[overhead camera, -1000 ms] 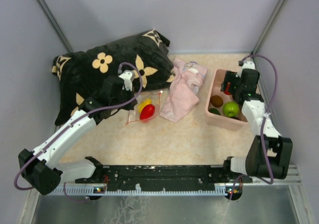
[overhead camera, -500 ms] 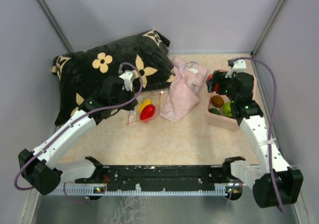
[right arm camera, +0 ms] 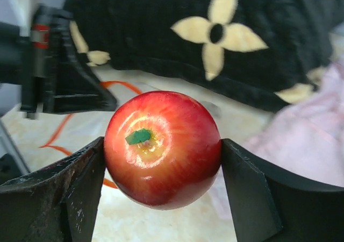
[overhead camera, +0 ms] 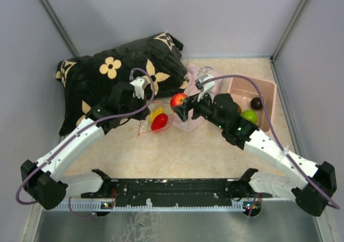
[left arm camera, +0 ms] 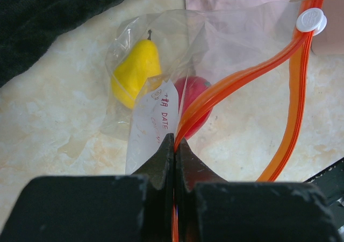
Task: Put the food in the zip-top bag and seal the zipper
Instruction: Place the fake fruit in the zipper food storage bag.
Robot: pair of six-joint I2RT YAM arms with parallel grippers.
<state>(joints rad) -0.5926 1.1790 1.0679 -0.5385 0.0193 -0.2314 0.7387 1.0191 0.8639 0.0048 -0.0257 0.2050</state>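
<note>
The clear zip-top bag (left arm camera: 161, 64) lies on the table with a yellow pear (left arm camera: 135, 70) and a red fruit (left arm camera: 194, 105) inside; it also shows in the top view (overhead camera: 156, 118). My left gripper (left arm camera: 175, 141) is shut on the bag's orange-red zipper strip (left arm camera: 242, 78) and holds the mouth up. My right gripper (right arm camera: 161, 161) is shut on a red-and-yellow apple (right arm camera: 161, 148) and holds it in the air just right of the bag's mouth (overhead camera: 178, 100). A lime green fruit (overhead camera: 249, 115) and a dark brown one (overhead camera: 257, 102) sit in the pink bin (overhead camera: 269, 94).
A black pillow with cream flowers (overhead camera: 113, 75) lies at the back left, touching the left arm. A pale pink cloth (overhead camera: 201, 86) lies between the bag and the bin, under the right arm. Grey walls close the table on three sides.
My right gripper has lifted the apple out of the pink bin and carried it left across the pink cloth to the bag's mouth. The left gripper has not moved.
</note>
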